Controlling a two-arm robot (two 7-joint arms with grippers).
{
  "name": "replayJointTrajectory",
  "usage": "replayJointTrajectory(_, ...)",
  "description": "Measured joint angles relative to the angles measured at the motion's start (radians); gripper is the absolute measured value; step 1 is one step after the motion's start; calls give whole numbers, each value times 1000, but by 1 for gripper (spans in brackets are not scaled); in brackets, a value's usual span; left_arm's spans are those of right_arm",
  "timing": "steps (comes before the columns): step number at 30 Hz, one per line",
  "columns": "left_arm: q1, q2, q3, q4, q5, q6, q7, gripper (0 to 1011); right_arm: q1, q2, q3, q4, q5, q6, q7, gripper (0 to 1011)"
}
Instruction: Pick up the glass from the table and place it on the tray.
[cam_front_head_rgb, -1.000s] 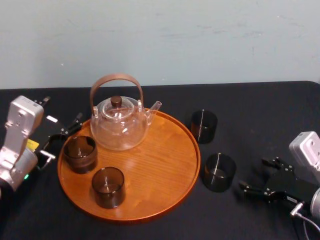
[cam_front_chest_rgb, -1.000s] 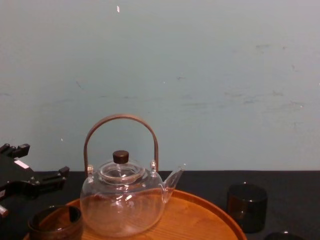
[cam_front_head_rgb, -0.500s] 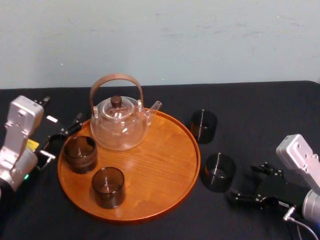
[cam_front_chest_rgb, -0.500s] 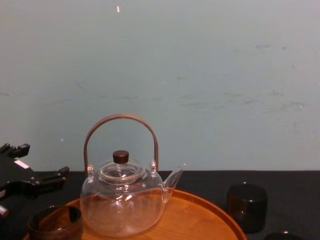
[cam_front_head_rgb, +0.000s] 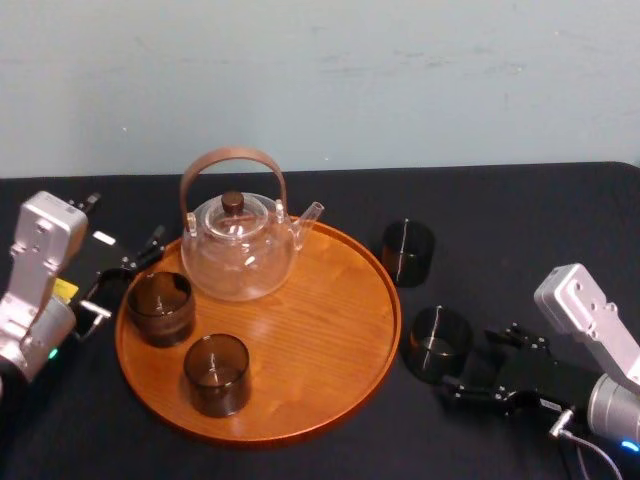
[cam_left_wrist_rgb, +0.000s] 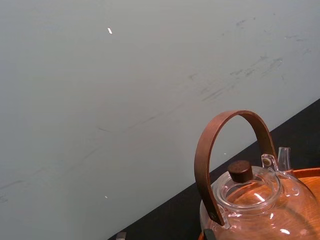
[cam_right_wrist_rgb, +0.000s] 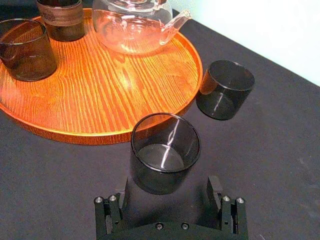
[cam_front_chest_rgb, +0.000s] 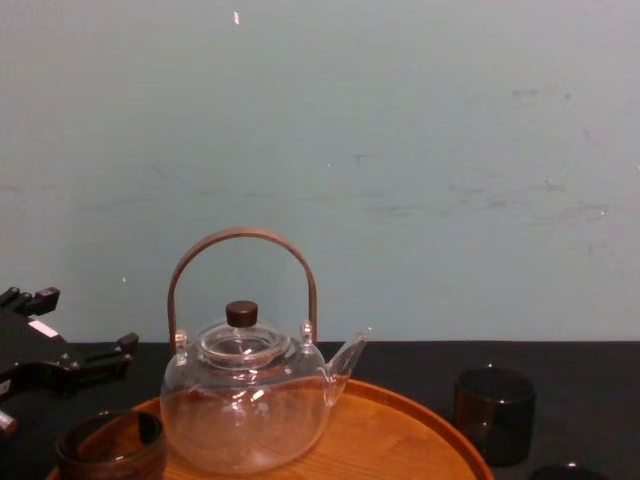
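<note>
1. Leftward across the black table (cam_front_head_rgb: 520, 230), the right gripper (cam_front_head_rgb: 470, 366) is being brought in. It is now much closer to the glass (cam_front_head_rgb: 437, 343) than in the earlier head view, where it was lying well off to the right. Nothing else is being shifted.
2. At the far left, the left gripper (cam_front_head_rgb: 122, 274) is being kept parked just beside the left rim of the tray (cam_front_head_rgb: 330, 330), with its jaws spread and nothing held.
3. The tray's left half is being taken up by the teapot (cam_front_head_rgb: 238, 250) on the far side and two dark glasses (cam_front_head_rgb: 160, 307) (cam_front_head_rgb: 216, 373) on the near side. Its right half is being left bare as a landing place.
4. The glass is being left upright on the table, just beside the tray's near-right rim and apart from it. A second glass (cam_front_head_rgb: 407, 252) is standing farther back.
5. The right gripper's jaws are being held spread and empty. The glass is lying directly left of them, in line with the gap and just ahead of the fingertips. Its axis is vertical, so a grip across the side wall is being set up. The right arm is judged by far the nearer.
</note>
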Motion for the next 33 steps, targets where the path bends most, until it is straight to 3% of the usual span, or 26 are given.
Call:
replayJointTrajectory(15,0,0,0,0,0,0,0,1001,37,-52,-5,31,-21,28,43,1002)
replayJointTrajectory(33,0,0,0,0,0,0,0,1001,88,-90,-12,79,29,74,64,1002)
